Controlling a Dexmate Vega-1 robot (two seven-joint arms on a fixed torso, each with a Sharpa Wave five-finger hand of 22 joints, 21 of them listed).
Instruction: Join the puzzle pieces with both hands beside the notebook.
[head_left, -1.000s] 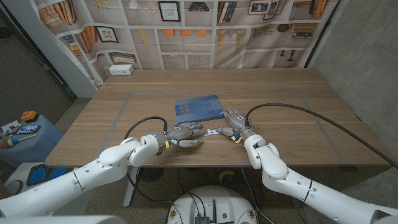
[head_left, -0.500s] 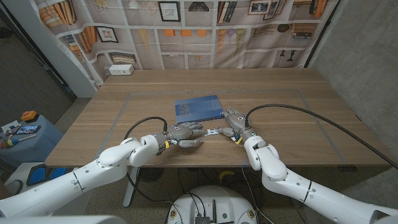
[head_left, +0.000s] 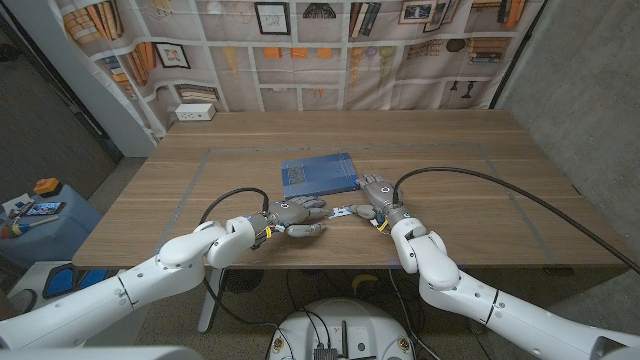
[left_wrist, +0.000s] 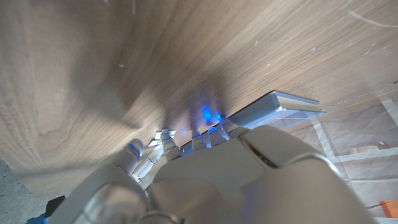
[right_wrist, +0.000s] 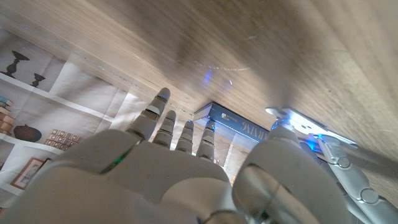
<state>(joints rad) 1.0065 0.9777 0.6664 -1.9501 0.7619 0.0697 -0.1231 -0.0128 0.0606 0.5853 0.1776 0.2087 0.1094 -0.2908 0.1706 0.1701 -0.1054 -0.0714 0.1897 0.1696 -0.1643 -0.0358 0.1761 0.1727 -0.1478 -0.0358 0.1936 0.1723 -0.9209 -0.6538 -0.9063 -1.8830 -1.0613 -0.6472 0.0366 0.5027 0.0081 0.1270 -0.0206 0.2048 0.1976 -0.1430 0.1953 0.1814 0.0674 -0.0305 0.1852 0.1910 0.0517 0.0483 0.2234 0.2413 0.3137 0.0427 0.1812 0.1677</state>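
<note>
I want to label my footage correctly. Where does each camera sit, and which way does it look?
Head view: above, looking down at the wooden table; both arms show.
Left wrist view: behind the left hand, facing the table.
Right wrist view: behind the right hand, facing the table.
All three share the flat blue rectangular notebook.

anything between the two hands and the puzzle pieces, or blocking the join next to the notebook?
Nothing visible. In the head view the left hand and right hand meet at the puzzle pieces on bare table, just in front of the blue notebook. The notebook lies beside them, not between. Whether either hand grips a piece is too small to tell.
</note>
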